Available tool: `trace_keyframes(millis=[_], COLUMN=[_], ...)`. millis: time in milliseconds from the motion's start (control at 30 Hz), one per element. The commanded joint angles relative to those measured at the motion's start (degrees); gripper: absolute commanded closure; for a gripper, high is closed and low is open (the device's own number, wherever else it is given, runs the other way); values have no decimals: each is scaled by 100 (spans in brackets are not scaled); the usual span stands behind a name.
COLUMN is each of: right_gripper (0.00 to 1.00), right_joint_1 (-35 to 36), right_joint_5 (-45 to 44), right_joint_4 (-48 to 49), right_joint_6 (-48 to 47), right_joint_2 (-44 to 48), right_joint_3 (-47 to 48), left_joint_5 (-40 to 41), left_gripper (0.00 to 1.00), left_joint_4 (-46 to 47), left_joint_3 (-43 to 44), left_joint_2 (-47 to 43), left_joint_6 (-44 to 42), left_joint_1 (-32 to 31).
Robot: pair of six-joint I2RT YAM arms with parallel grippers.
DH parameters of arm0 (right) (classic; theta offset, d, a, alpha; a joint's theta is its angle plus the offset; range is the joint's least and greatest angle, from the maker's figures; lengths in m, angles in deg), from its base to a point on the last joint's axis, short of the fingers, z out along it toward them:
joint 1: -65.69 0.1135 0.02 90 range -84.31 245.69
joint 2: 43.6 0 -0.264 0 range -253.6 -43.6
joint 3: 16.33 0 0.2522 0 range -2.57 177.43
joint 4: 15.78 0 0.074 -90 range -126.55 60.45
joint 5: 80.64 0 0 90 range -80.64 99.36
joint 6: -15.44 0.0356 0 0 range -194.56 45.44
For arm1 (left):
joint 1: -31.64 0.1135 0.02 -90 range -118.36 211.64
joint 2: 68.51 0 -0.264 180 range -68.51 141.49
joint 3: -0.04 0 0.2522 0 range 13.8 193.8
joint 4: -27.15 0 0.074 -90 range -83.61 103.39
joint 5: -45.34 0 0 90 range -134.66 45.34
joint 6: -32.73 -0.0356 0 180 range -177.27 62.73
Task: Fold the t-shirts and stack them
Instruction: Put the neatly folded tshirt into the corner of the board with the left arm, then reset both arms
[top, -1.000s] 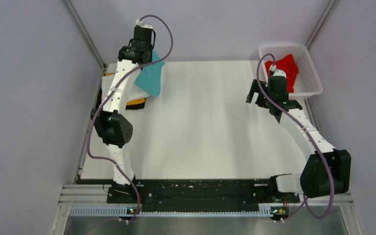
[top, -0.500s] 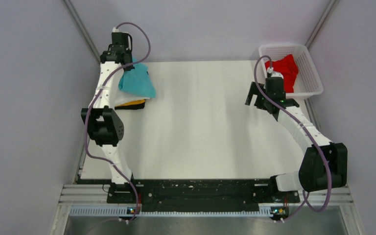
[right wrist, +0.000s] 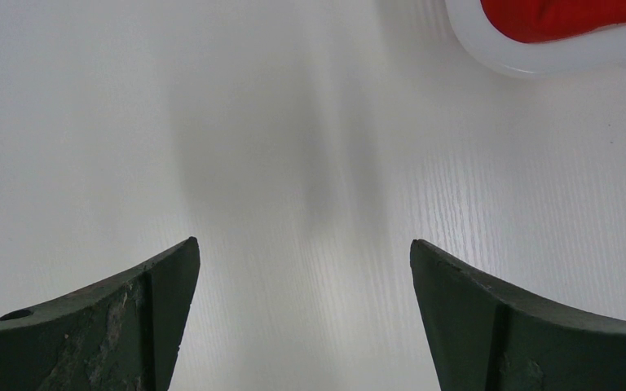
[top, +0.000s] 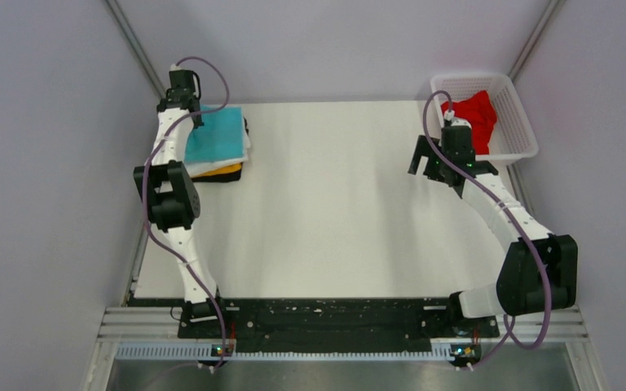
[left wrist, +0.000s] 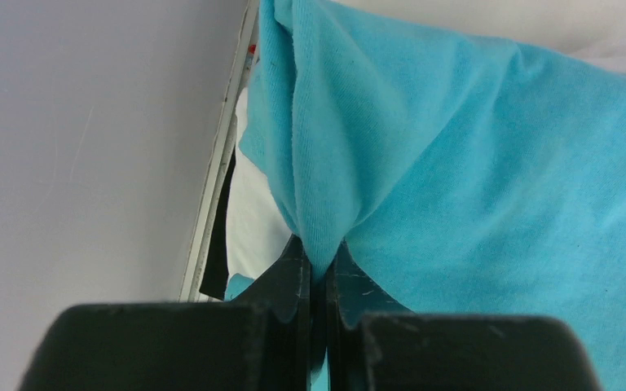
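Observation:
A folded turquoise-blue t-shirt (top: 216,134) tops a stack at the table's far left, over a white shirt (top: 212,168), a yellow-orange shirt (top: 230,170) and a black shirt (top: 227,177). My left gripper (top: 193,114) is shut on a pinch of the turquoise-blue shirt (left wrist: 456,163) at the stack's far left corner; white cloth (left wrist: 249,216) and a black edge (left wrist: 216,252) show beneath. The red t-shirt (top: 477,118) lies crumpled in the basket. My right gripper (top: 432,163) is open and empty over bare table, left of the basket; the red shirt (right wrist: 562,16) shows at the top right.
The white mesh basket (top: 512,98) stands at the far right corner, its rim (right wrist: 538,61) near my right gripper. Grey walls close in the left, right and back. The table's left edge rail (left wrist: 220,155) runs beside the stack.

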State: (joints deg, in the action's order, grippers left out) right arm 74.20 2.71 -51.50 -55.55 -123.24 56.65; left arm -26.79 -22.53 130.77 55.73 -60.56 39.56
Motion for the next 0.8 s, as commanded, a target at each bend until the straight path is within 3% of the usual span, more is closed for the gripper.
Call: trace_keyframes(millis=[0, 67, 100, 200, 233, 267, 433, 667, 767], right_gripper=[1, 1, 1, 1, 1, 1, 1, 1, 1], right_joint_1=[21, 23, 27, 20, 27, 25, 25, -5, -8], right_joint_5=[-267, -387, -448, -591, -611, -617, -639, -816, -830], right_joint_4=[-86, -138, -148, -139, -140, -137, 160, 746, 934], right_joint_6=[-122, -112, -83, 3, 18, 24, 123, 375, 512], right_joint_2=[-48, -57, -46, 11, 44, 87, 550, 1670, 2106], right_joint_3=[361, 384, 369, 345, 338, 327, -128, -1577, -2126], left_joint_5=[273, 526, 650, 772, 687, 547, -935, -2696, -2619], left_gripper=[99, 94, 86, 38, 26, 20, 2, 1, 1], left_joint_4=[796, 858, 885, 800, 733, 655, 818, 2601, 3077], left_joint_3=[63, 55, 36, 32, 17, -12, -924, -4311, -5523], left_joint_2=[-50, -16, -12, -107, -195, -290, -1373, -3924, -4745], left_joint_6=[-63, 60, 144, 556, 707, 846, 1621, 3022, 3277], left_joint_1=[93, 119, 135, 174, 174, 172, 112, -306, -977])
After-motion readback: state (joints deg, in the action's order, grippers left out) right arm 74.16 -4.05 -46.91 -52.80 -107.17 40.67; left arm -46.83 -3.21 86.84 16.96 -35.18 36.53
